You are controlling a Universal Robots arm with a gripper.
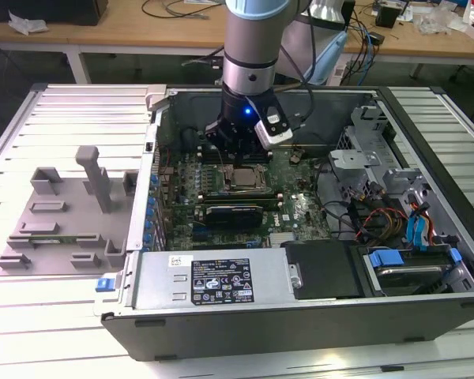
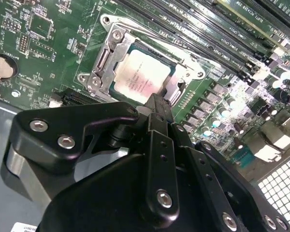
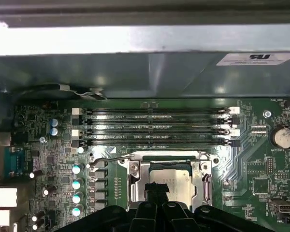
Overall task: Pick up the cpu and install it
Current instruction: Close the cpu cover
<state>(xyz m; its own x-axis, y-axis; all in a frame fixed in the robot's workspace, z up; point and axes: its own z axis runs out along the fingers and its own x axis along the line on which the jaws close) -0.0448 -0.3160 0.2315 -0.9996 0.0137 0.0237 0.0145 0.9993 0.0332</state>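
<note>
Gripper (image 2: pixel 157 100) closed and empty, tips at the edge of the cpu (image 2: pixel 141 73), flat in its socket (image 2: pixel 104 63).

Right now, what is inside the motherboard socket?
The cpu lies in the socket. The gripper covers one edge, and whatever is under the cpu is hidden.

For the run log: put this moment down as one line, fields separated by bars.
cpu: lying flat in socket | gripper: low over cpu's edge | contact: unclear
</note>
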